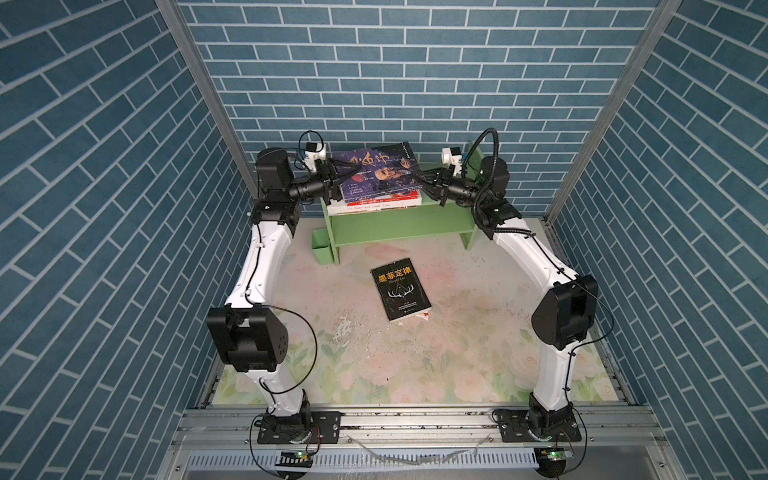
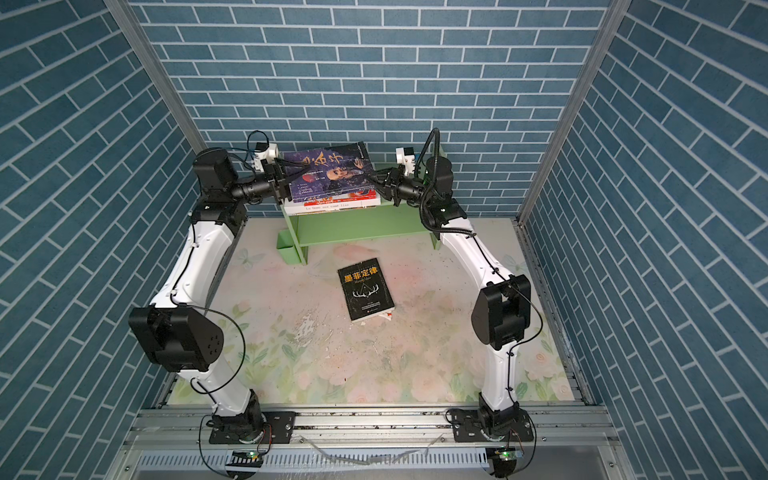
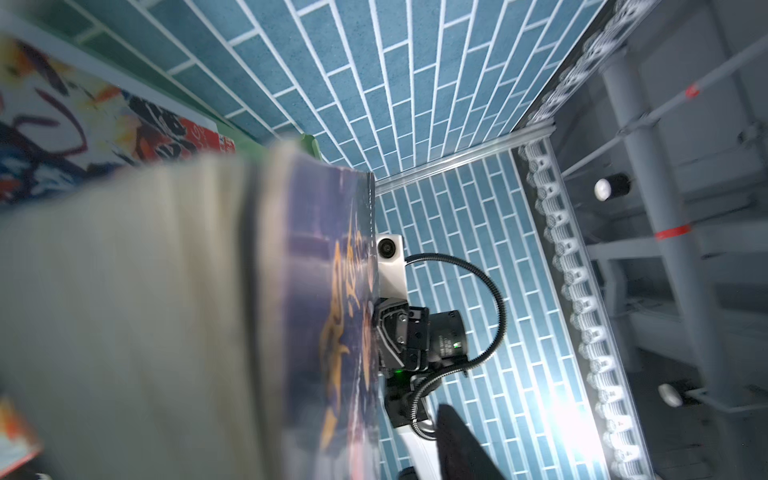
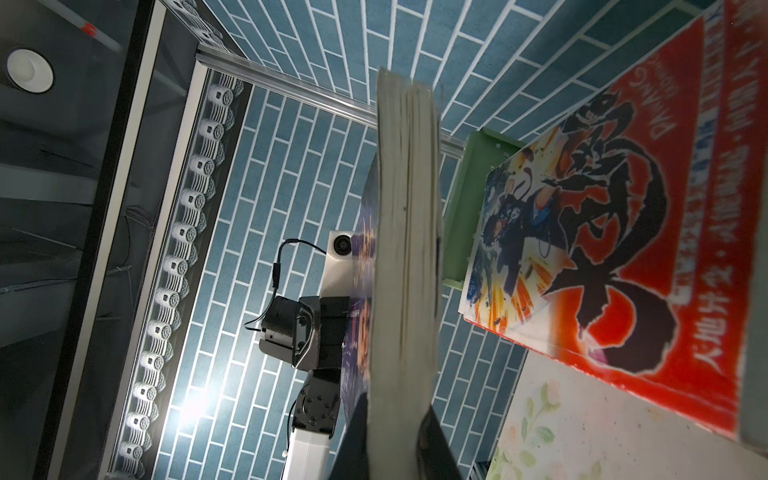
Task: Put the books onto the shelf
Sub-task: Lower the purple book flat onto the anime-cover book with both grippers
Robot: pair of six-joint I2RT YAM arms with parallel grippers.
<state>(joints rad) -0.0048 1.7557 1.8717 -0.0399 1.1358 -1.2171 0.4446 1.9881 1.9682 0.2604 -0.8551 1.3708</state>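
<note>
currently the purple-cover book (image 1: 376,170) hangs a bit askew just above the flat stack of books (image 1: 374,204) on the top tier of the light-green shelf (image 1: 399,228), at the back of the floral table (image 1: 457,345). r gripper (image 1: 422,178) is at its right edge; in the right wrist view its fingers (image 4: 357,436) press both sides of the page block, so it's clamped on that book. l gripper (image 1: 343,176) sits at the book's left edge w/ jaws apart: in the left wrist view the one finger (image 3: 461,440) that shows stands clear of the cover, other one hidden. top of the stack is a red-cover book (image 4: 623,216). black book w/ gold characters & antlers (image 1: 401,289) lies flat mid-table, well apart from the shelf, on another book (image 1: 423,317) of which only a corner shows. small green cup (image 1: 322,245) touches the shelf's left side panel
</note>
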